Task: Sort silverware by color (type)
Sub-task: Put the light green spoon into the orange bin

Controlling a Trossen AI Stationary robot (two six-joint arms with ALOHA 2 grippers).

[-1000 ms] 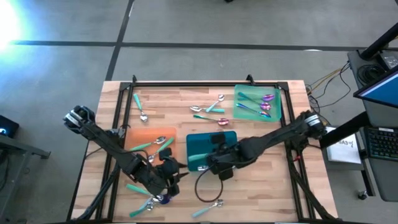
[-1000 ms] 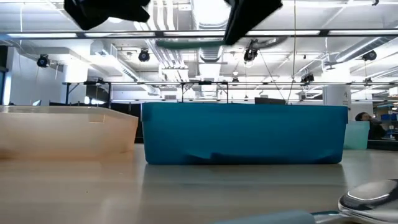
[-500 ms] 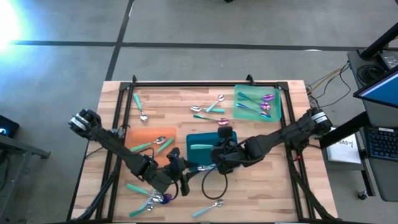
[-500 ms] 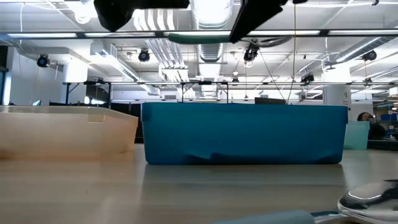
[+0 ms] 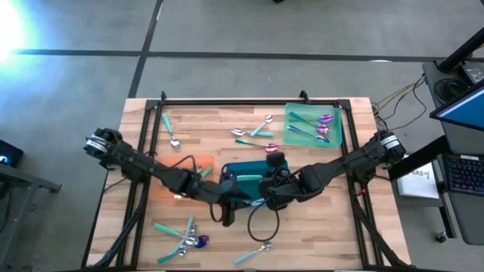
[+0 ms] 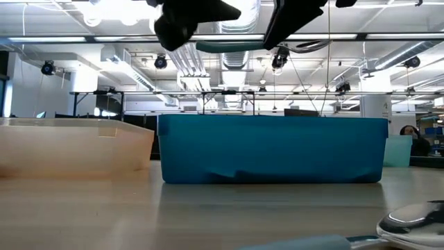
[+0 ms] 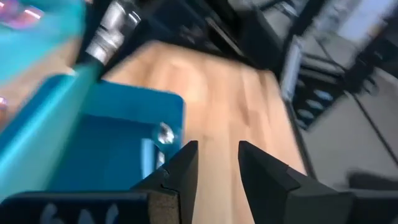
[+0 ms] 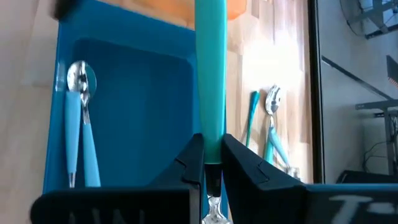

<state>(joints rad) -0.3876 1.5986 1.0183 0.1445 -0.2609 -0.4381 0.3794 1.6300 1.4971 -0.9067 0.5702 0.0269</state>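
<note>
Since the earlier frame, left gripper [image 5: 227, 198] has swept from the loose cutlery at the near-left edge to the teal tray [image 5: 236, 172], where it hovers beside the right gripper [image 5: 261, 198]. Its fingers [image 7: 180, 168] stand part-open and empty. Right gripper is clamped on a teal-handled spoon [image 8: 210, 62], handle running straight out from the jaws over the tray, roughly parallel to the two spoons already lying inside. Left gripper is coming to take the handle from the right.
</note>
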